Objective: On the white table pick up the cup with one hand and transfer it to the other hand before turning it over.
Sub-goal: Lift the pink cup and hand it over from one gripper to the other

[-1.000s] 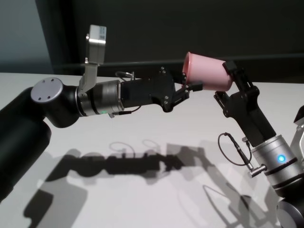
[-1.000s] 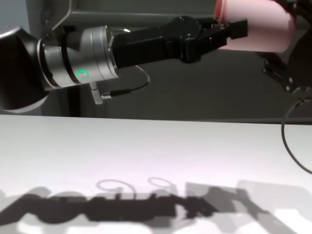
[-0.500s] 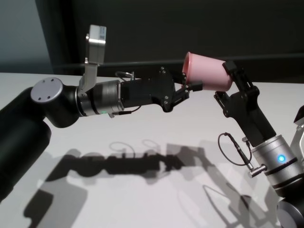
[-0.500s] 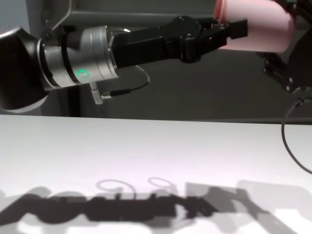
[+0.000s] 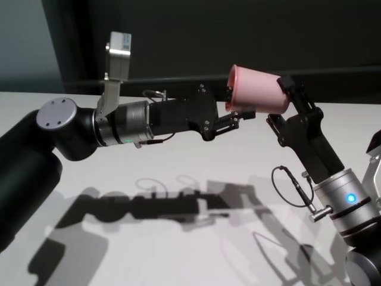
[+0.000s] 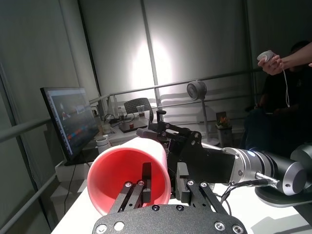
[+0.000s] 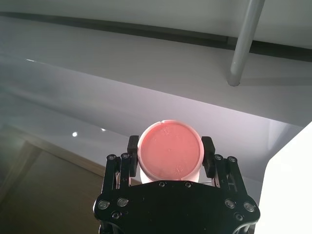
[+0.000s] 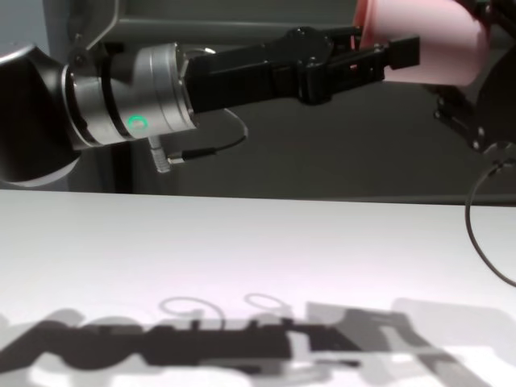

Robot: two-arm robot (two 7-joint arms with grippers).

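Note:
The pale-pink cup (image 5: 257, 89) is held on its side high above the white table (image 5: 196, 155), mouth toward my left arm. My right gripper (image 5: 280, 100) is shut on its base end; in the right wrist view its fingers (image 7: 132, 144) flank the cup's flat bottom (image 7: 169, 156). My left gripper (image 5: 237, 101) is open at the mouth. In the left wrist view one finger (image 6: 146, 179) is inside the cup (image 6: 122, 175) and the other is outside the wall, with a gap showing. The chest view shows the left gripper (image 8: 379, 44) at the cup's mouth.
A dark wall runs behind the table's far edge. A loose cable loop (image 5: 292, 185) hangs from my right arm. The left wrist view shows a monitor (image 6: 68, 117) and a seated person (image 6: 287, 73) far off. The arms' shadows fall on the table (image 8: 242, 242).
My left gripper's fingers have spread apart. The cup and my right gripper have stayed in place.

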